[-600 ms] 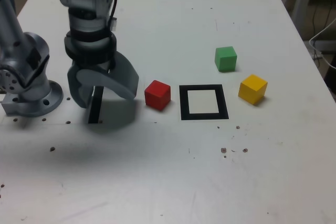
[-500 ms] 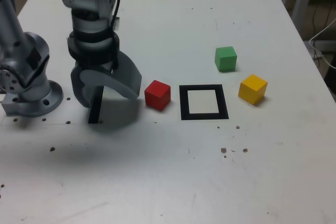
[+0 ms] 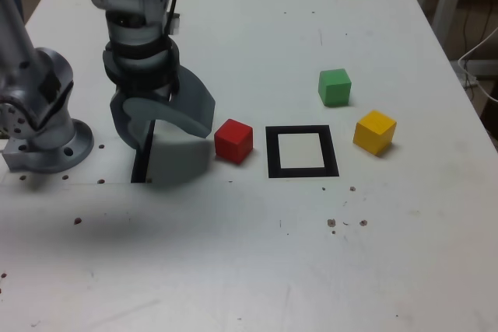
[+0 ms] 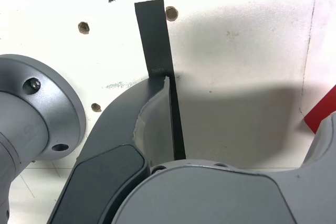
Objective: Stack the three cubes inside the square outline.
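We are seeing the pincer [image 3: 163,126] hanging spread apart and empty above the black strip [image 3: 143,157], left of the red cube [image 3: 233,140] in the exterior view. The square outline [image 3: 301,152] is lying empty just right of that cube, with the green cube [image 3: 334,87] and yellow cube [image 3: 374,131] sitting farther right on the desk [image 3: 257,254].

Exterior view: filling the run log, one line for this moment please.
gripper: open, empty, beside red cube | square outline: empty | green cube, yellow cube: unstacked

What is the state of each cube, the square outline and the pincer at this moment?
red cube: on the table, free, beside the outline.
green cube: on the table, free.
yellow cube: on the table, free.
square outline: empty.
pincer: open, holding nothing, above the black strip.
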